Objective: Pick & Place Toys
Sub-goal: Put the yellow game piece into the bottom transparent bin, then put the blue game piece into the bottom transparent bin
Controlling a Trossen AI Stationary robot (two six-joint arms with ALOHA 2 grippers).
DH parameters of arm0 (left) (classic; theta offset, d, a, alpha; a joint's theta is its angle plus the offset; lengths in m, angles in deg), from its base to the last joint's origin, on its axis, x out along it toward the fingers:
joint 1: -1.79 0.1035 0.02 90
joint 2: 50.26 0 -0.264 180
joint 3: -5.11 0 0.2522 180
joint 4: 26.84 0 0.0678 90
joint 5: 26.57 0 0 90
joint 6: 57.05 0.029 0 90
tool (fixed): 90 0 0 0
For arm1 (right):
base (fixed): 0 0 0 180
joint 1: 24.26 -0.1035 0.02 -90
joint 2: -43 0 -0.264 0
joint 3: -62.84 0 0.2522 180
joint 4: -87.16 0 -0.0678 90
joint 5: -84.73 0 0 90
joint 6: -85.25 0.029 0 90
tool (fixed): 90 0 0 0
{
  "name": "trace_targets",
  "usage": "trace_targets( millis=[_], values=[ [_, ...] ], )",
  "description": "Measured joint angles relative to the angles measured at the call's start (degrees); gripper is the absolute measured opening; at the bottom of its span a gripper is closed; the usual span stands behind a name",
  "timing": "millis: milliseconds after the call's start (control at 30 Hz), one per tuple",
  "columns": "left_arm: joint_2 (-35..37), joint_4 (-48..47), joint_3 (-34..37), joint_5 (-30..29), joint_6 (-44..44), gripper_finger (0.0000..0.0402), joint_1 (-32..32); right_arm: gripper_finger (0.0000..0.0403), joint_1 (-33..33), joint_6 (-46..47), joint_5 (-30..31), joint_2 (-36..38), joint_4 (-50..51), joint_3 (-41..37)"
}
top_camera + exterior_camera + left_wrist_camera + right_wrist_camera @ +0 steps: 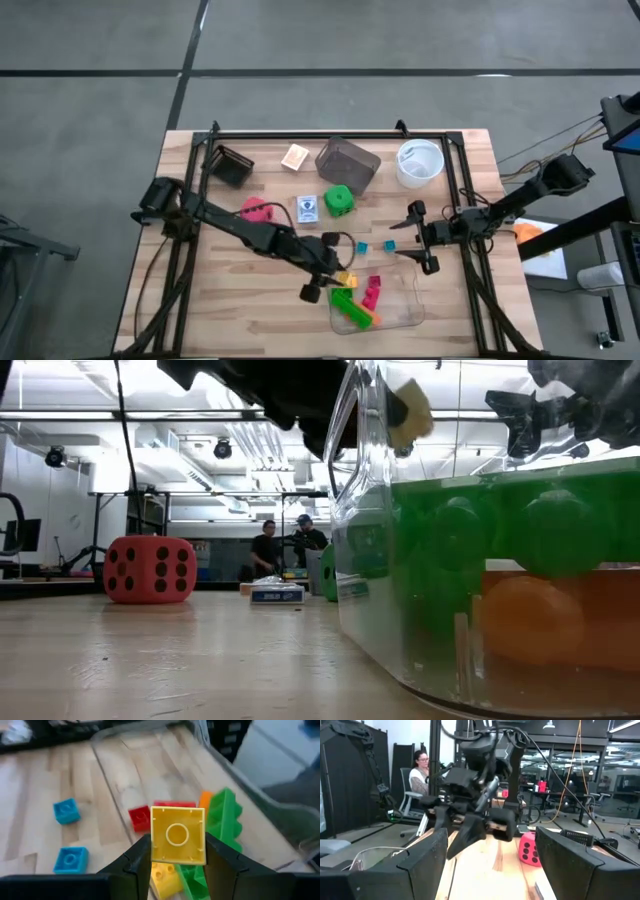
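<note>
The clear tray [400, 318] sat at six o'clock on the table [230, 310], green [345, 308], pink [372, 292] and orange bricks inside. The left gripper [178, 854] hung over its nine o'clock rim, fingers clamped on a yellow brick [178, 836]. The brick was square, with no clear long axis, hollow underside facing the wrist camera. Released there, it would likely drop into the tray. The right gripper [417, 236] waited wide at three o'clock; two teal bricks [364, 246] lay between.

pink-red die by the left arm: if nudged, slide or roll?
The pink-red die sits flat on one face on the wooden table, so it probably slides at first. Its rounded corners suggest a high push may tip it. Large yet toy-like, so likely light.
</note>
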State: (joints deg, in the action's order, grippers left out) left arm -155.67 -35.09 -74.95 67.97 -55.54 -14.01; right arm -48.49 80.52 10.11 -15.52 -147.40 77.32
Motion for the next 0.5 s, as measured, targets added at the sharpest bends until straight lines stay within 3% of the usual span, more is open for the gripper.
trace_targets(
  millis=[100,333,500],
  values=[
    [-1.4,-5.5,-3.6,0.0,2.6,0.0144,-0.5,0.0295,0.0,0.0,0.0,0.0,0.5,0.0],
    [-1.8,-8.8,-6.2,0.3,4.7,0.0289,-1.2,0.0295,0.0,0.3,0.0,-0.1,1.1,0.0],
    [-1.7,-8.8,-6.2,0.4,5.2,0.0342,-1.2,0.0295,0.0,0.3,0.0,-0.2,1.1,0.0]
  ],
)
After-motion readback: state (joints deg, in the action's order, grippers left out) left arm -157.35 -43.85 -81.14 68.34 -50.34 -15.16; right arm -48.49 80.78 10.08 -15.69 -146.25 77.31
